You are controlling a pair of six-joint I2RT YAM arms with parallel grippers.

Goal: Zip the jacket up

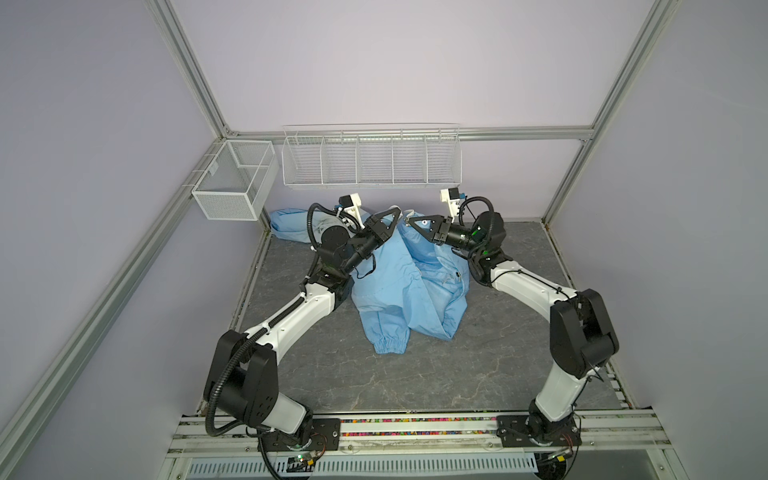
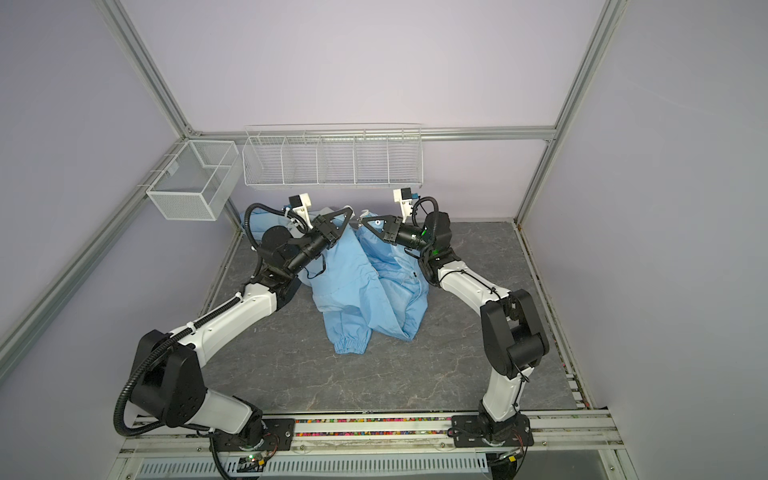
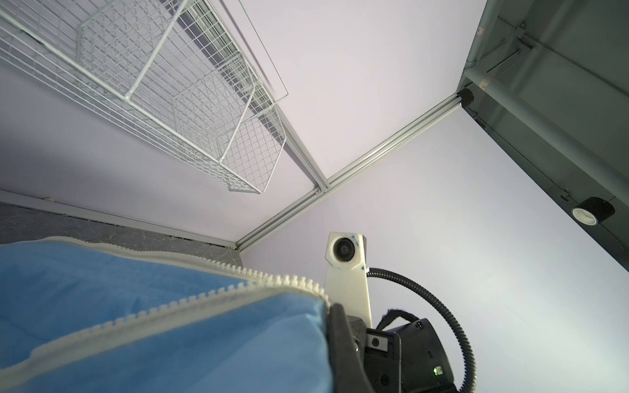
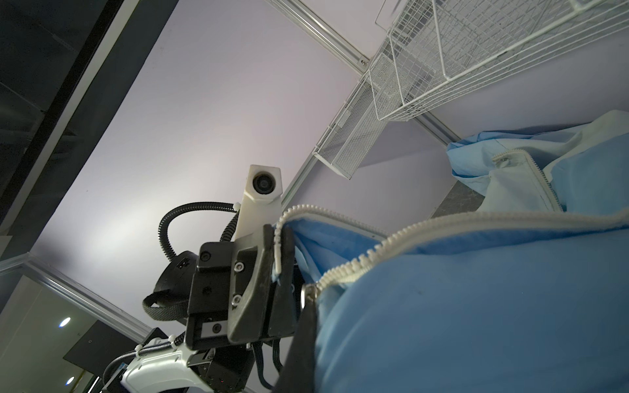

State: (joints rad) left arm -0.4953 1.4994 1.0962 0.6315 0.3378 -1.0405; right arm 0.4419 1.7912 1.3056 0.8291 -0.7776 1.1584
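Both clamped shut: my left gripper (image 1: 396, 215) on zipper (image 4: 442, 221) end of jacket (image 1: 399, 286), right gripper (image 1: 410, 224) on facing edge; tips nearly meet, jacket trailing toward arm bases

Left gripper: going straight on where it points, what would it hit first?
Likely the right gripper, almost tip to tip with the left gripper, or the jacket edge it clamps; depth unclear.

Seeing thin, matt, creased cloth on the jacket (image 1: 395, 282), cream plastic teeth along its zipper (image 4: 360, 262), white-coated wire on the rack (image 1: 370, 166), dull marbled counter (image 1: 415, 382).
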